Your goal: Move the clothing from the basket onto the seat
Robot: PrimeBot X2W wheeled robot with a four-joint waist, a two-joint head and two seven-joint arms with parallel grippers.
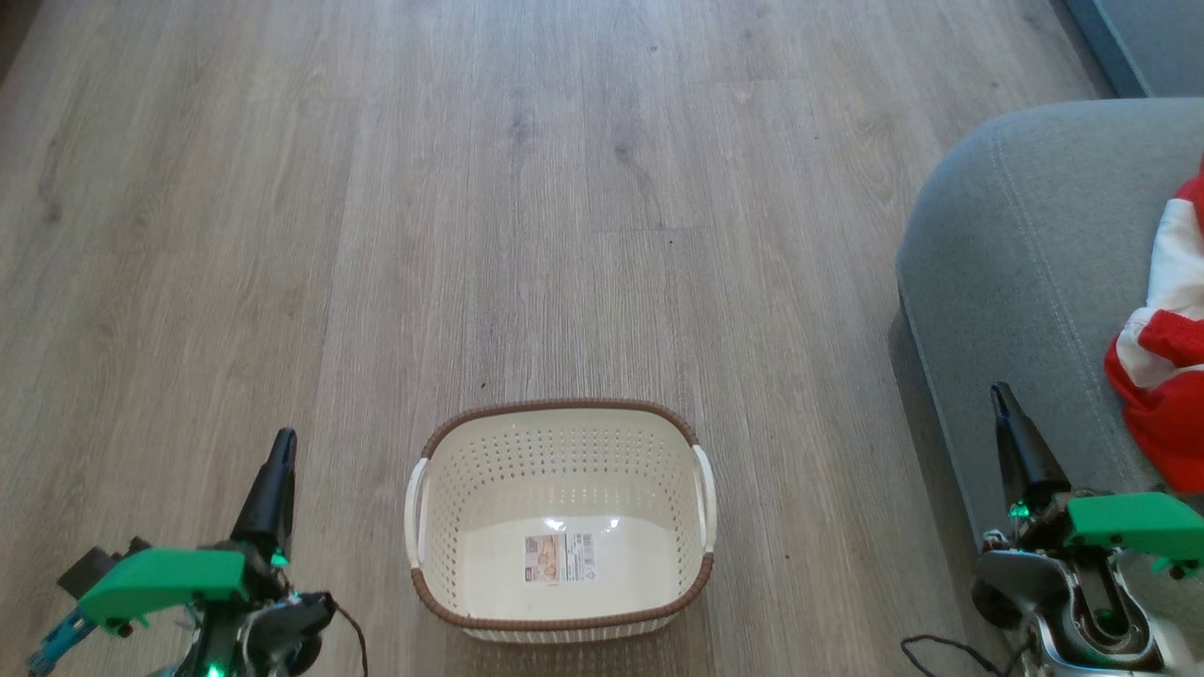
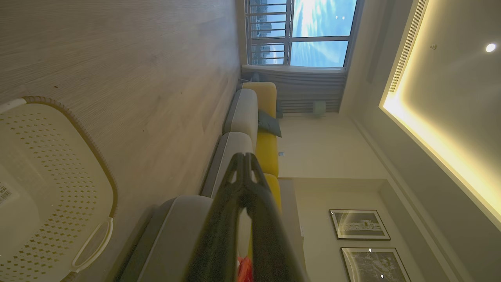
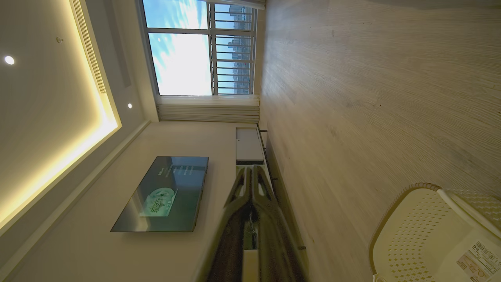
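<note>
Flanking the basket (image 1: 562,405), we hold both claws low and pointed forward, with the basket on the floor (image 1: 470,188) between them. The left claw (image 1: 283,437) has its fingers pressed together into one dark spike, with nothing in it. The right claw (image 1: 999,389) is the same, tips meeting and nothing between them. We read this as a rest pose: there is nothing to grip, so there is no reason for open jaws.

The basket shows why. Its cream inside is bare down to the label (image 1: 561,557) on its bottom. It sits to the right of our left claw and well to the left of our right claw, and we judge that neither needs to reach into it.

The clothing (image 1: 1164,376) lies on the seat (image 1: 1016,244), just right of the right claw and slightly ahead of it. It is a red heap with white panels that runs off the edge of the head view, so we cannot tell its full spread. The right claw's finger shows over the grey fabric near the seat's rounded corner; whether it touches the fabric, we cannot tell.

We judge the task done or nearly so, with the clothing on the seat and the basket empty. The heap sits back from the cushion's near edge, which we think makes a slide to the floor unlikely.
</note>
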